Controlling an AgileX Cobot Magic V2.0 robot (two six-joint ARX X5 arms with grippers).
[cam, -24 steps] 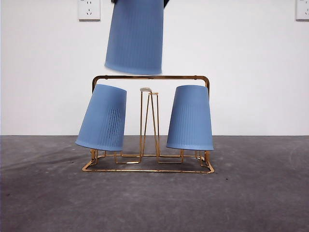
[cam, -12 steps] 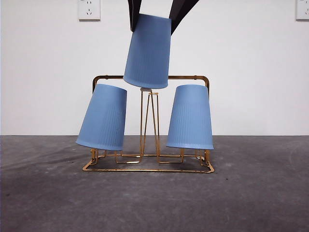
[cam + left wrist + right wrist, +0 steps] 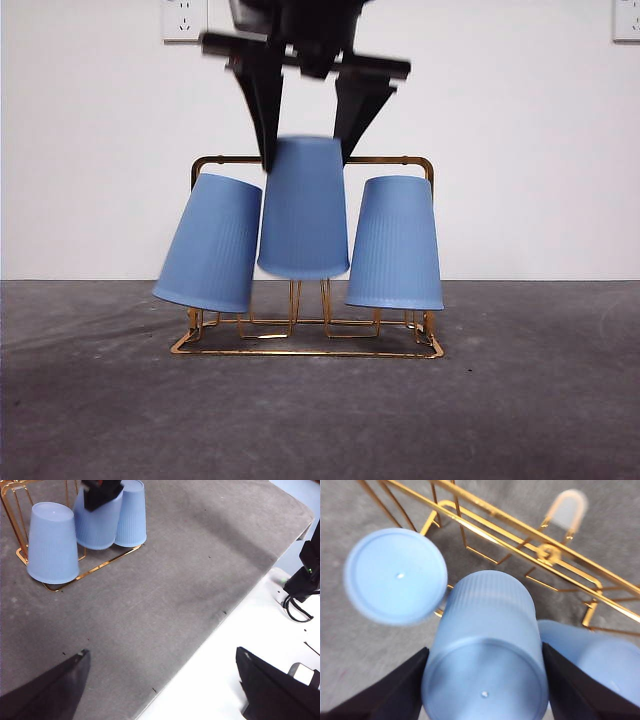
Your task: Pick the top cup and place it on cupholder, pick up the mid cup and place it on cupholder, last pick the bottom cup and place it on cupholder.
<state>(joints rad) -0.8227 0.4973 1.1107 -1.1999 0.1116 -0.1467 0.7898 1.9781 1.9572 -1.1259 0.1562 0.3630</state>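
The middle blue cup [image 3: 303,210] hangs upside down between the right gripper [image 3: 305,140]'s two black jaws, which clamp its closed end from both sides. Its open rim sits low over the centre of the gold cupholder [image 3: 310,160], hiding the prong beneath, so seating cannot be judged. Two other blue cups [image 3: 210,245] [image 3: 395,245] flank it, nearly touching. The left gripper [image 3: 160,690] waits well apart, jaws spread wide and empty.
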